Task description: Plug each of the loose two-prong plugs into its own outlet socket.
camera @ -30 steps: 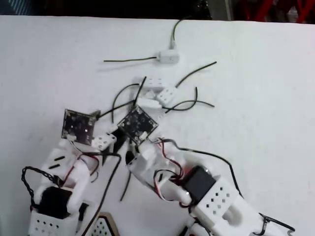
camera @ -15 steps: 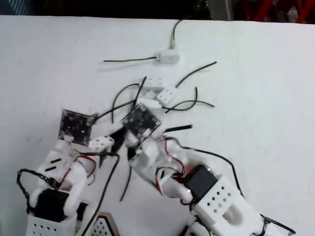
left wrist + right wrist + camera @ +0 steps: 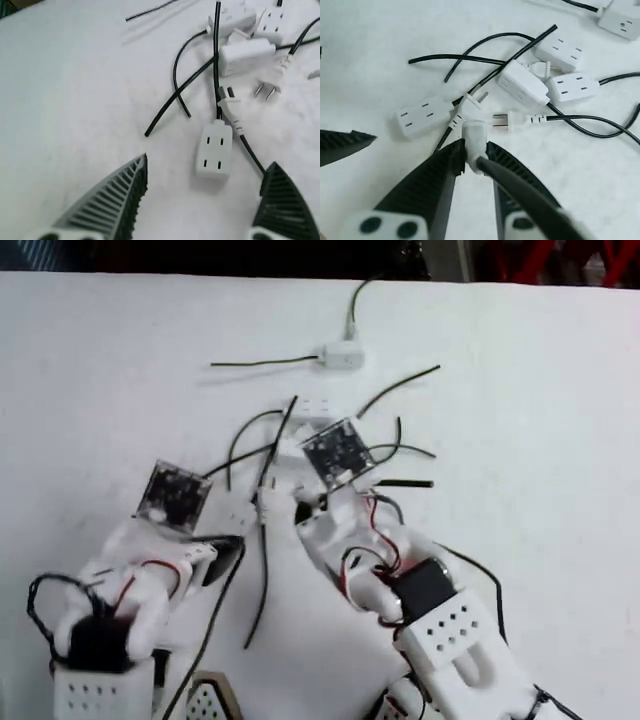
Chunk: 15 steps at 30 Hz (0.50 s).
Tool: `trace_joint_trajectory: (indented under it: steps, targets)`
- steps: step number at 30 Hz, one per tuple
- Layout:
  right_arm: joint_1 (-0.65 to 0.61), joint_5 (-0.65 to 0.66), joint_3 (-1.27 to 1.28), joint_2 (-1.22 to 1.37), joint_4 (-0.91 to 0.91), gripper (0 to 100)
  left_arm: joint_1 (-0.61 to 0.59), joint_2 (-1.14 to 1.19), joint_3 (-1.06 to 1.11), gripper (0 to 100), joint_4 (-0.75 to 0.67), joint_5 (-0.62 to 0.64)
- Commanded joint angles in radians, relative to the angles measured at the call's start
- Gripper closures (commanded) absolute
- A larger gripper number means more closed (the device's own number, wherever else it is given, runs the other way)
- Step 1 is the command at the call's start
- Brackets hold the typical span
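On the white table (image 3: 520,390) the left arm (image 3: 110,590) comes in from 7 o'clock and the right arm (image 3: 430,610) from 5 o'clock. Both face a tangle of black cables (image 3: 250,440) near the middle. A lone socket block (image 3: 340,356) lies well apart at 12 o'clock.

The left gripper (image 3: 207,164) is spread wide with nothing in it. The nearest outlet socket block (image 3: 214,150) lies loose just ahead of the gap, touching neither finger. The right gripper (image 3: 475,146) is clamped on a two-prong plug (image 3: 474,134), pinched by its body, with the prongs (image 3: 479,97) pointing away at a tilt.

The main risk is probably the unbraced block. It looks light, so a push from the plug would likely slide it across the table instead of seating the prongs. Next is the held plug's own lead, which trails back over the right gripper and could twist the plug in that narrow pinch. A cable runs right beside the block, so any drag may swing it off line. Lastly, tilted prongs could miss the slots, or foul another loose plug (image 3: 512,120) lying near.
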Motion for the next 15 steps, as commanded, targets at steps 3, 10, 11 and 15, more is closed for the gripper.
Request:
trace_joint_trajectory:
  steps: [3, 10, 11, 15]
  targets:
    - [0.064, -0.009, 0.058, -0.007, -0.107, 98.1, -0.008, 0.404, -0.18, 63, -0.005, -0.083]
    - [0.12, -0.02, 0.083, -0.007, -0.131, 98.1, -0.005, 0.849, -0.37, 63, -0.077, -0.164]
    - [0.127, -0.04, 0.083, -0.007, -0.131, 98.1, -0.005, 0.908, -0.385, 63, -0.098, -0.172]
    - [0.131, -0.058, 0.083, -0.007, -0.131, 98.1, 0.019, 1.13, -0.434, 63, -0.173, -0.198]
